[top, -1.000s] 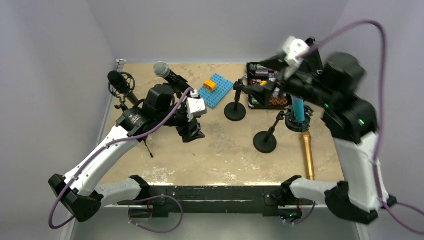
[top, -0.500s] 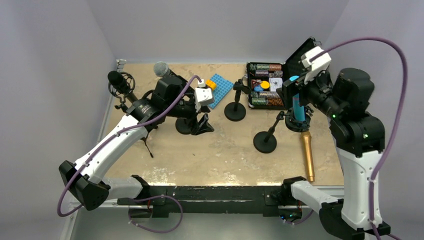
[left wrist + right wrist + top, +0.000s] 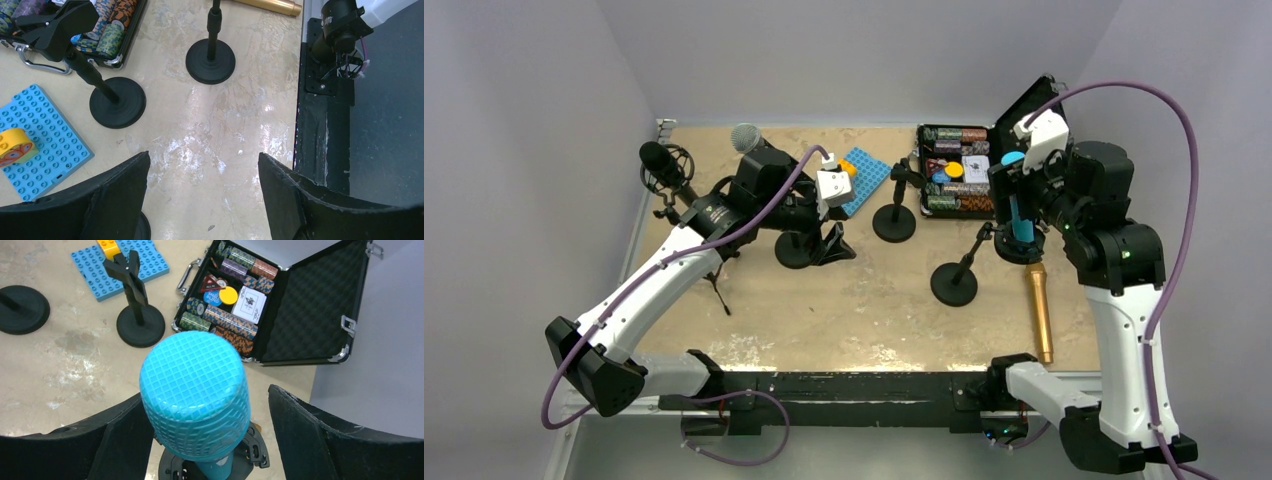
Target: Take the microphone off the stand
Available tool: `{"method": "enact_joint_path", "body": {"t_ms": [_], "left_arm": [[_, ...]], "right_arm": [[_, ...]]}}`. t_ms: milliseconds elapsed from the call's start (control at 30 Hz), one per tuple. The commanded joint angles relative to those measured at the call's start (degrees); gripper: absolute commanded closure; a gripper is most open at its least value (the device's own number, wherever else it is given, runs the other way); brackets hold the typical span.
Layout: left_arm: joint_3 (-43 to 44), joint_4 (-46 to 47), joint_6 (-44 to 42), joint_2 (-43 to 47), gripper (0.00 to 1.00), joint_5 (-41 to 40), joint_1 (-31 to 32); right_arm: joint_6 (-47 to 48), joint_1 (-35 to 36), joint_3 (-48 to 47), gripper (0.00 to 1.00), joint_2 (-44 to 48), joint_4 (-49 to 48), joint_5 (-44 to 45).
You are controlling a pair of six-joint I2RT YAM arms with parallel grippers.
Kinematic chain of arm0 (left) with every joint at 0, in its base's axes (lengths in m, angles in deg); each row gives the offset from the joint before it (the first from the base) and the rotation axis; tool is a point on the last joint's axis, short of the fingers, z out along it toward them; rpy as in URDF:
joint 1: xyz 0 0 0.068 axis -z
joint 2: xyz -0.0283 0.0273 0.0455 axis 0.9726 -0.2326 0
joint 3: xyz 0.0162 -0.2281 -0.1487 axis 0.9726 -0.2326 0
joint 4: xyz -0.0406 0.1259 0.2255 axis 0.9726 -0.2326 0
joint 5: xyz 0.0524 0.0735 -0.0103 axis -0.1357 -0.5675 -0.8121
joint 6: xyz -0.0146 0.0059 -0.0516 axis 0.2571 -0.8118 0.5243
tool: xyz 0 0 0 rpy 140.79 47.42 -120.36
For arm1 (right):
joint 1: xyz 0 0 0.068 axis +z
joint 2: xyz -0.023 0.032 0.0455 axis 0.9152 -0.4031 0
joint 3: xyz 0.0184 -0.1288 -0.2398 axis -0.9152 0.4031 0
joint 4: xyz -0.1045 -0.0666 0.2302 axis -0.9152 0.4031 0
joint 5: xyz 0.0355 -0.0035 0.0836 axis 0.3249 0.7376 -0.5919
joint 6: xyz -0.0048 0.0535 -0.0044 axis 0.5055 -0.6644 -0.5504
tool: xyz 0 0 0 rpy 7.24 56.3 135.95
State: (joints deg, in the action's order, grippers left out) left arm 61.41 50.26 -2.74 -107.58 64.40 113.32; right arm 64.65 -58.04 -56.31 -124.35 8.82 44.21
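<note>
Turquoise mesh-headed microphone (image 3: 194, 375) upright, right of mottled beige worktop (image 3: 864, 300), lilac walls (image 3: 844, 50); right tool (image 3: 205, 397) open astride it, left tool (image 3: 204, 157) open, empty

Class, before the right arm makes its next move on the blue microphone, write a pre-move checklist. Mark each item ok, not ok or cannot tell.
1. Right gripper open, with one side of it on each side of the blue microphone: ok.
2. Blue microphone upright and seated in its stand: ok.
3. Fingers touching the microphone: cannot tell; the gap looks narrower on one side.
4. Left gripper steadying that stand: not ok; it is open over the table, away from the stand, and holds nothing.
</note>
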Motion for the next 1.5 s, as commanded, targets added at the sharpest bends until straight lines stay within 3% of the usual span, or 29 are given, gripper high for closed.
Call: {"method": "enact_joint_path", "body": {"t_ms": [0,267,567,767,1033,1233,1333,1467], "left_arm": [[1.4,2.4,0.8,0.6,0.17,1.0,-0.3],[1.5,2.7,1.2,-0.2,0.17,1.5,-0.3],[1.9,3.4,2.1,-0.8,0.16,2.2,-0.2],[1.8,3.1,2.0,-0.7,0.16,2.7,-0.3],[2.0,2.8,1.7,-0.2,0.16,2.4,-0.3],[1.3,3.1,2.4,0.6,0.16,2.7,-0.3],[1.3,3.7,2.8,0.1,0.16,2.9,-0.3],[1.9,4.2,3.5,-0.4,0.16,3.3,-0.3]], "right_arm": [[-1.1,-0.3,2.6,0.19,2.1,-1.1,-1.7],[-1.9,-0.3,5.5,0.19,3.9,-1.7,0.8],[-1.9,-1.1,9.3,0.26,5.4,-3.7,1.7],[-1.0,-1.5,8.3,0.42,5.4,-3.1,0.8],[1.5,-1.5,-0.6,1.00,3.7,-2.9,-0.3],[-0.2,-1.5,-14.2,1.00,2.9,-7.4,0.5],[0.6,-1.6,-21.9,1.00,-0.5,-7.9,5.2],[9.2,-1.5,-20.5,1.00,-3.2,-7.5,13.7]]}}
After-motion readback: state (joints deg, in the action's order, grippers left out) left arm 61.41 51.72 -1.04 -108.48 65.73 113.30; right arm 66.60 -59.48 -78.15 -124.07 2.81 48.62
